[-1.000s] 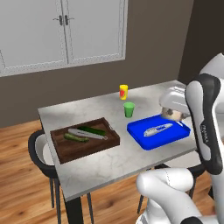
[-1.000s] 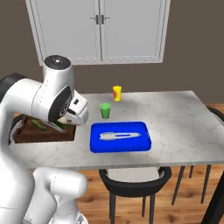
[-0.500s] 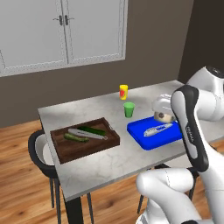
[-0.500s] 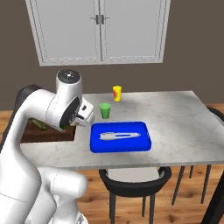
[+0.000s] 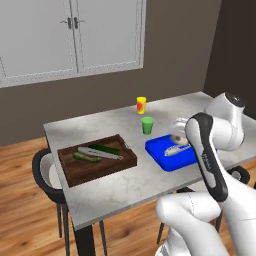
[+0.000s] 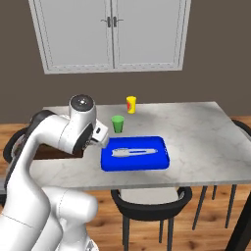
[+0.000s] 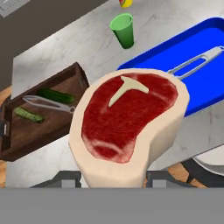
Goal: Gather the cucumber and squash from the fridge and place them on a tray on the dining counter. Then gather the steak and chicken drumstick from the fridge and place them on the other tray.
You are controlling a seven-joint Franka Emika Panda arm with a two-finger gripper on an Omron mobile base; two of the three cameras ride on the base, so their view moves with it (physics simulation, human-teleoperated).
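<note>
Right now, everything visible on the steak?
The steak is a thick, rounded raw cut: deep red marbled face, a pale T-shaped bone mark near the top, and a cream fat rim all round. It stands held in the gripper, above the dining counter, in front of the near edge of the other tray. Nothing else touches it.

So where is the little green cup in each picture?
Left base view: the green cup stands mid-counter, just behind the blue tray.
Right base view: the cup sits left of centre, behind the tray's left end.
Hand view: the cup is near the top, above the steak.
Shared landmark: the blue tray, always right next to the cup.
</note>
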